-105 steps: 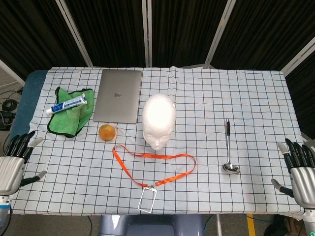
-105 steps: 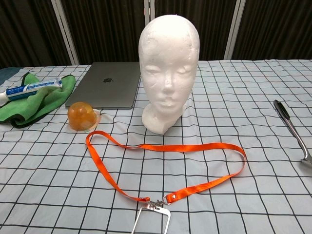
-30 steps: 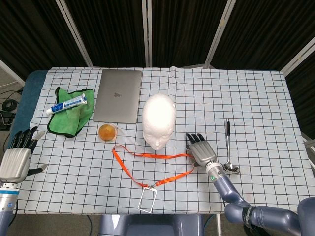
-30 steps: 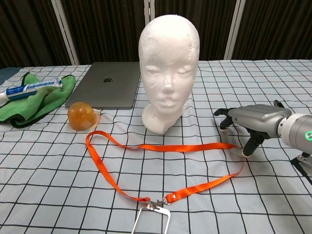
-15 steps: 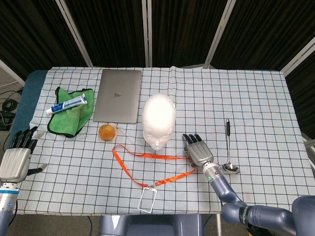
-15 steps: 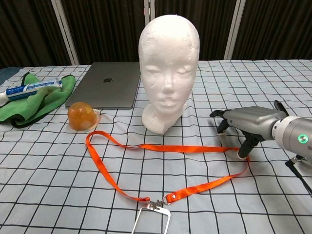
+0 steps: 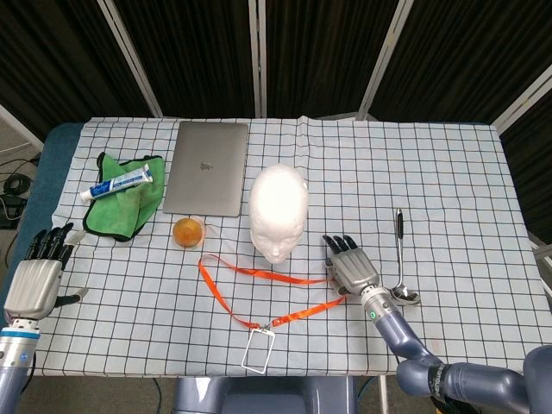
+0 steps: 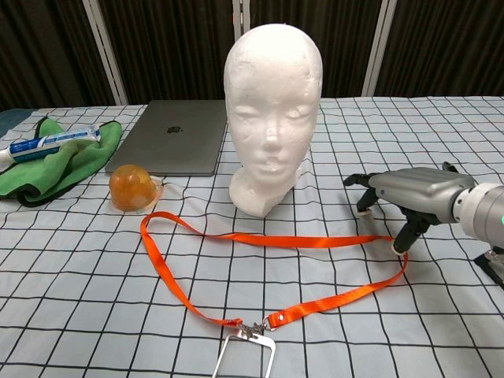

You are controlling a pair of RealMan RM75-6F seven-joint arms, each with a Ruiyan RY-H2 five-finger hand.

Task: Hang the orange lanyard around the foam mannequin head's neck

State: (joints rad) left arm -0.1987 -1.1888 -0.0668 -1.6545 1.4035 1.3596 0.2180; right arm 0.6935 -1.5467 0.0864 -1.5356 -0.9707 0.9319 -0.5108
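the right hand (image 8: 398, 206) rests fingertips-down on the far-right bend of the orange lanyard (image 8: 260, 239), whether pinching it i cannot tell, so the loop lies flat near the counter's front edge, not yet around the foam head (image 8: 272, 110), with open cloth either side, the left hand (image 7: 36, 280) spread empty.

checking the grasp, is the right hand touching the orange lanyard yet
Touching. In the chest view the right hand has a fingertip planted on the orange lanyard at the loop's right bend.

Desk (image 7: 448, 172) under a black-gridded white cloth, backed by black curtain panels (image 7: 198, 52) in pale metal frames (image 7: 257, 56)
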